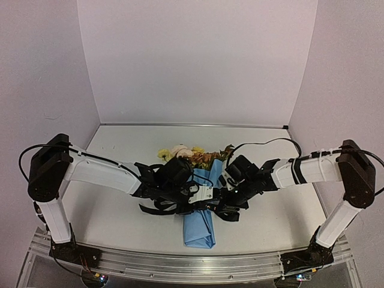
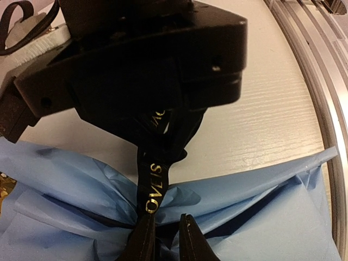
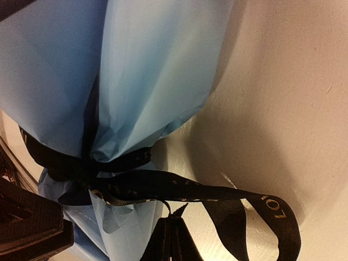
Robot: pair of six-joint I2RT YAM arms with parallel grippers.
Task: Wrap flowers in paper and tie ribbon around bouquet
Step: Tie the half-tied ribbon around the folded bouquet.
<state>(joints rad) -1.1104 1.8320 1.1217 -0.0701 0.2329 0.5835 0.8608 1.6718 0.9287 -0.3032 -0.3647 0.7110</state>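
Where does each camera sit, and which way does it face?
Top external: above, behind the robot, facing down at the white table; left arm and right arm meet over the light blue paper cone.
Left wrist: on the left arm, facing the black lettered fabric ribbon; its jaws show below.
Right wrist: on the right arm, facing the cone's ribbon-bound waist; its shut jaws show.
Both wrist views share ribbon and cone.

Bouquet lies on table centre — flowers at far end, paper tail toward near edge — ribbon around its waist.
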